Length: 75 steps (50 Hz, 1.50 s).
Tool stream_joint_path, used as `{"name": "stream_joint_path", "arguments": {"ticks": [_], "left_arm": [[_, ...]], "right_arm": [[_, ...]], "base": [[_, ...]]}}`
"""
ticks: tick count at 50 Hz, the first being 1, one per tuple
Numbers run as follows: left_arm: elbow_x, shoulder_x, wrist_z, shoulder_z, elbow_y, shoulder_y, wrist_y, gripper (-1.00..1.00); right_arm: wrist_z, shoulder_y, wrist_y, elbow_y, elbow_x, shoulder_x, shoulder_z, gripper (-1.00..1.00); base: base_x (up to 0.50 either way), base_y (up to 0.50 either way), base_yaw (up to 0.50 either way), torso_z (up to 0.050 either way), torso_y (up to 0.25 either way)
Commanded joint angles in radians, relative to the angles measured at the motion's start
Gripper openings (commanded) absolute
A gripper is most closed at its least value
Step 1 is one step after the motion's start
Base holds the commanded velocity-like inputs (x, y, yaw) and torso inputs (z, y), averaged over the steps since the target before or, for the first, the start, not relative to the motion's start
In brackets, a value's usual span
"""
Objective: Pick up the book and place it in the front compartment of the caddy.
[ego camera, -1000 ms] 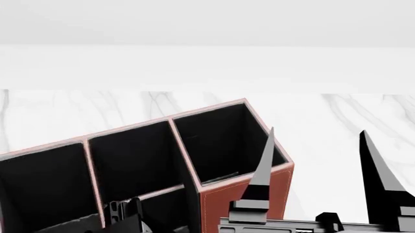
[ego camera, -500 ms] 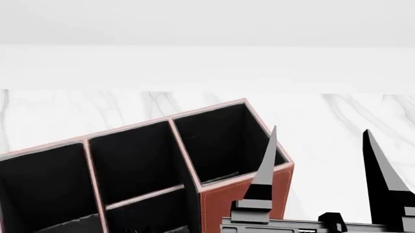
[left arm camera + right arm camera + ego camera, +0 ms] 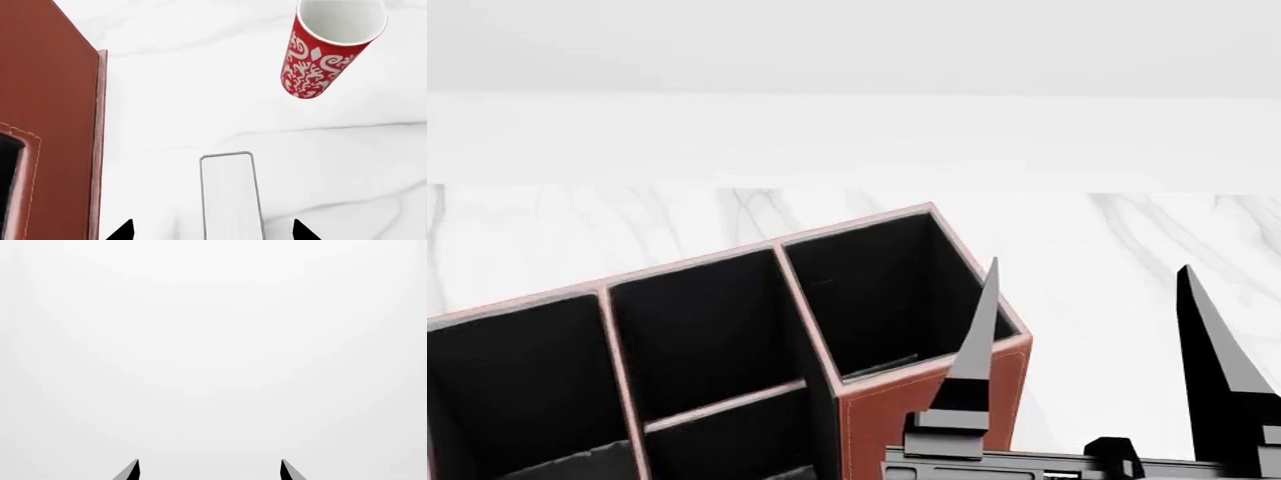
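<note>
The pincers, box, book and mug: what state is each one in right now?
Left pincer: open, either side of the book.
Right pincer: open, empty.
Book: standing on edge, ungrasped.
Mug: upright, empty.
Box: open-topped; visible cells empty.

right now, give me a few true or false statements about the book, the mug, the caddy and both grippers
1. The book stands on edge between the left gripper's open fingertips. True.
2. The left gripper is shut on the book. False: both fingertips sit apart from the book, with gaps on each side.
3. The red-and-white patterned mug stands inside the caddy. False: it stands on the marble tabletop, apart from the caddy.
4. The right gripper is open and holds nothing. True.
5. The caddy cells visible in the head view hold the book. False: they look empty.
</note>
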Motion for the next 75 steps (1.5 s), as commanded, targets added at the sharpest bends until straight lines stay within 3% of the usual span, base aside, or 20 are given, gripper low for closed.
{"name": "stream_joint_path", "arguments": {"ticks": [1,11,29,30,44,52,54,56,63,75], "left_arm": [[0.013,0.042,0.013,-0.012,-0.047,0.023,0.004,1.00],[-0.035,0.104,-0.069,-0.108,-0.124,0.076,-0.051,1.00],[-0.018,0.145,-0.101,-0.084,-0.173,0.115,-0.029,1.00],[-0.015,0.147,-0.105,-0.083,-0.175,0.115,-0.027,-1.00],[-0.028,0.113,-0.079,-0.065,-0.117,0.067,-0.044,-1.00],[-0.048,0.003,0.035,-0.045,0.034,-0.067,-0.031,-1.00],[0.014,-0.043,0.083,0.020,0.080,-0.123,0.024,-1.00],[-0.039,-0.028,0.065,-0.039,0.085,-0.141,-0.038,-1.00],[-0.036,-0.068,0.157,-0.013,0.120,-0.291,-0.061,-1.00],[-0.058,-0.050,0.192,-0.069,0.043,-0.429,-0.122,-1.00]], "right_arm": [[-0.019,-0.006,-0.008,-0.009,0.005,-0.011,0.030,1.00],[-0.009,-0.003,-0.012,-0.007,0.011,-0.003,0.027,1.00],[0.010,-0.002,-0.017,-0.015,0.031,0.016,0.032,1.00],[0.011,-0.002,-0.018,-0.015,0.032,0.017,0.032,1.00],[0.027,-0.001,-0.023,-0.020,0.046,0.031,0.031,1.00],[0.035,0.001,-0.027,-0.019,0.051,0.038,0.025,1.00],[0.037,0.005,-0.024,-0.021,0.054,0.041,0.022,1.00],[0.038,0.006,-0.026,-0.018,0.051,0.043,0.017,1.00],[0.046,0.005,-0.032,-0.017,0.055,0.048,0.016,1.00],[0.054,0.011,-0.037,-0.013,0.058,0.055,0.003,1.00]], "base": [[0.00,0.00,0.00,0.000,0.000],[0.00,0.00,0.00,0.000,0.000],[0.00,0.00,0.00,0.000,0.000],[0.00,0.00,0.00,0.000,0.000],[0.00,0.00,0.00,0.000,0.000],[0.00,0.00,0.00,0.000,0.000],[0.00,0.00,0.00,0.000,0.000],[0.00,0.00,0.00,0.000,0.000],[0.00,0.00,0.00,0.000,0.000],[0.00,0.00,0.00,0.000,0.000]]}}
